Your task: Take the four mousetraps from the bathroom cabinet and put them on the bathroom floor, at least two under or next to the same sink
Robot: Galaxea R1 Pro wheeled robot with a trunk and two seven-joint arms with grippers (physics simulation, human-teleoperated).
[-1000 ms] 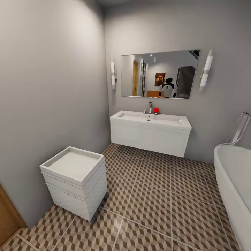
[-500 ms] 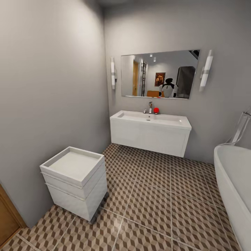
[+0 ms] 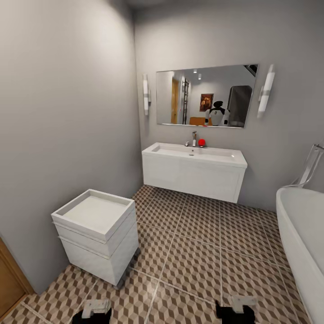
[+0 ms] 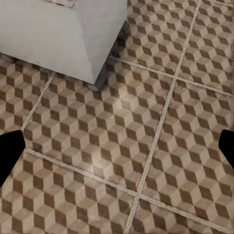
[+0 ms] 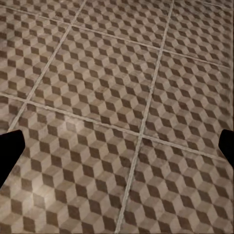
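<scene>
Head view – room: the bathroom sink (image 3: 194, 155) sits on its white vanity against the far wall under a mirror (image 3: 206, 95); a low white drawer unit (image 3: 96, 234) stands by the left wall, a bathtub (image 3: 301, 243) along the right edge.
Head view – floor: the bathroom floor (image 3: 198, 252) with its cube pattern runs from the vanity to the near edge.
Head view – claws: the left gripper (image 3: 96, 311) and right gripper (image 3: 237, 310) poke in at the bottom edge; how wide they stand I cannot tell from here.
Head view – mousetraps: I cannot place them or the cabinet from these pictures.
Left wrist view: floor tiles and a corner of the drawer unit; dark fingertips (image 4: 10, 151) sit at both side edges, so this claw looks spread wide with nothing between.
Right wrist view: bare tiles; fingertips (image 5: 9, 151) far apart likewise, holding nothing.
Handling (judgement): the traps should be light, stiff and thin; pinch across the wooden edges, clear of the metal parts.
</scene>
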